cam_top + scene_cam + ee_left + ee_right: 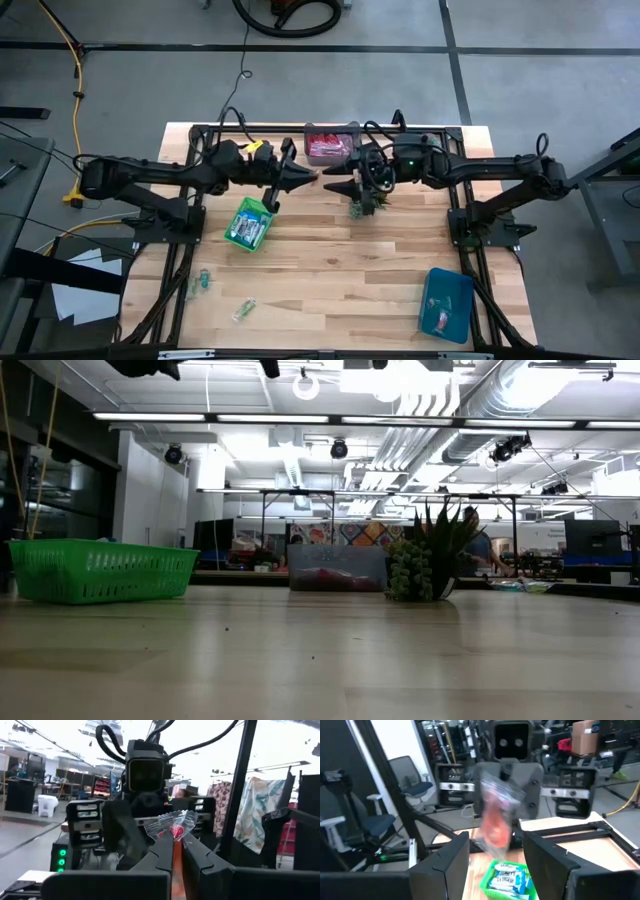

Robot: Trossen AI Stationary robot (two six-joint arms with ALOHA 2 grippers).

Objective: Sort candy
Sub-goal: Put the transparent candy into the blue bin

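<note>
Pinching a red-wrapped candy (176,829) above the tabletop's far-middle, the shut left gripper (308,179) faces the open, empty right gripper (328,186), with blue-and-white sweets filling the green bin (249,223) just below.

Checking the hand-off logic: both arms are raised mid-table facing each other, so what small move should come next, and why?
Probably the right gripper should close: its fingers stand open around the red candy that the left gripper holds pinched shut between them.
</note>
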